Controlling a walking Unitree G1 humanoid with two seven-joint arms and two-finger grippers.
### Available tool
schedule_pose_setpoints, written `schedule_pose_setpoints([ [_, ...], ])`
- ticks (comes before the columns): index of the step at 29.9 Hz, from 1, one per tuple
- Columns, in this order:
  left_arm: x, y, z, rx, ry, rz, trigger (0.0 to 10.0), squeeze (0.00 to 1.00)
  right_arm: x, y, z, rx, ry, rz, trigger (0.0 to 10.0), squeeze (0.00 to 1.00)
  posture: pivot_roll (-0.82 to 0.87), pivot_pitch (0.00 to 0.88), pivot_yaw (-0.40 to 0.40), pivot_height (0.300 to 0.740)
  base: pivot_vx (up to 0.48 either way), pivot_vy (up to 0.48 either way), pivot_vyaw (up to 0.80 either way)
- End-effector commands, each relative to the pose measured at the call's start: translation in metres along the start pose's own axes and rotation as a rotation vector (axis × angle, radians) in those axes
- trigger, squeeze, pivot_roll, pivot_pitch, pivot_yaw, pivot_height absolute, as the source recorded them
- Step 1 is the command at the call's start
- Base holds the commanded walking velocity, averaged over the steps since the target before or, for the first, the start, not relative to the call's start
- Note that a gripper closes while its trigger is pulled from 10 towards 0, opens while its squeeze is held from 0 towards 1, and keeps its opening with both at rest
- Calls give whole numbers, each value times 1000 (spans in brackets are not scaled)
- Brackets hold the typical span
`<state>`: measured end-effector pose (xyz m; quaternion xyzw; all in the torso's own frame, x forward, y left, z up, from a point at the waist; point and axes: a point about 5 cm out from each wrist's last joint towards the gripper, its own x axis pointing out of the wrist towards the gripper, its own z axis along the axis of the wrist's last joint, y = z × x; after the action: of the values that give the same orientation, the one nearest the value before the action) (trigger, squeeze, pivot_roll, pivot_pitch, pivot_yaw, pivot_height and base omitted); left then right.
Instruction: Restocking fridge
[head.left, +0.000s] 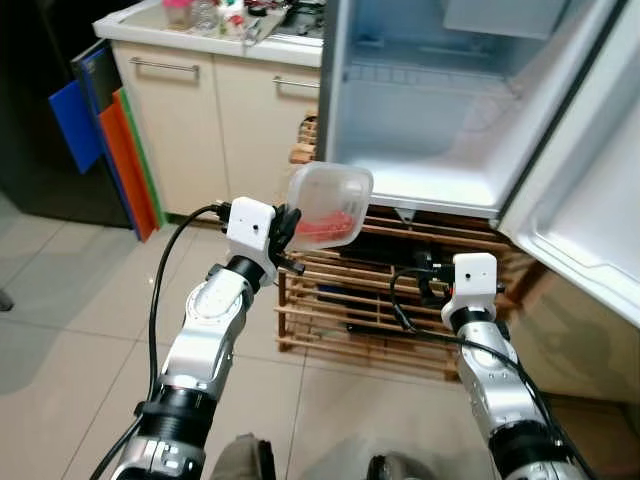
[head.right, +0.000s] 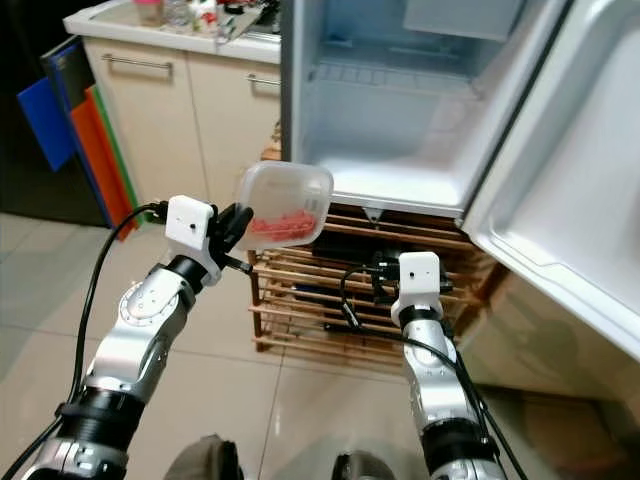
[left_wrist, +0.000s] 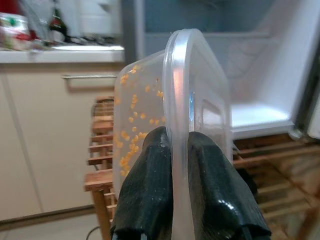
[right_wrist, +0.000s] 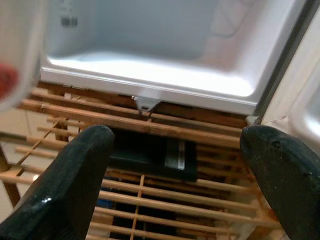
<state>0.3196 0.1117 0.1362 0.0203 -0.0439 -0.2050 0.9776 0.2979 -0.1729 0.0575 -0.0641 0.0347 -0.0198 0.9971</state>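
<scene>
My left gripper is shut on the rim of a clear plastic tub that holds red food, tilted on its side in the air. It hangs just in front of and below the left corner of the open fridge, whose white floor is bare. In the left wrist view the two black fingers pinch the lid edge of the tub. My right gripper stands open, lower and to the right, in front of the wooden rack under the fridge, with nothing between its fingers.
The fridge door swings open on the right. A cream cabinet with a cluttered counter stands at the left, and blue, orange and green boards lean against it. Tiled floor lies open on the left.
</scene>
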Motion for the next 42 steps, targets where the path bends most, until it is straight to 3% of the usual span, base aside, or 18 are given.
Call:
schedule_pose_setpoints([
  [1, 1, 1, 1, 0, -1, -2, 10000, 0, 3, 1, 5, -6, -7, 3, 10000, 0, -45, 0, -48, 678, 0, 0, 0],
  [13, 1, 1, 0, 2, 0, -1, 10000, 0, 3, 7, 9, -15, -47, 35, 10000, 0, -46, 0, -49, 673, 0, 0, 152],
  [17, 2, 1, 0, 4, 0, -3, 10000, 0, 4, 8, 6, -24, -8, 30, 10000, 0, -45, 0, -47, 673, 0, 0, 0],
  [33, 4, 1, 0, 24, 0, -2, 10000, 0, 5, 12, 8, -21, -28, 50, 10000, 0, -45, 0, -49, 591, 0, 0, 27],
  [42, 5, -2, 7, 11, -38, -39, 10000, 0, 5, 13, 12, -24, -55, 61, 10000, 0, -47, 0, -52, 591, 0, 0, 0],
])
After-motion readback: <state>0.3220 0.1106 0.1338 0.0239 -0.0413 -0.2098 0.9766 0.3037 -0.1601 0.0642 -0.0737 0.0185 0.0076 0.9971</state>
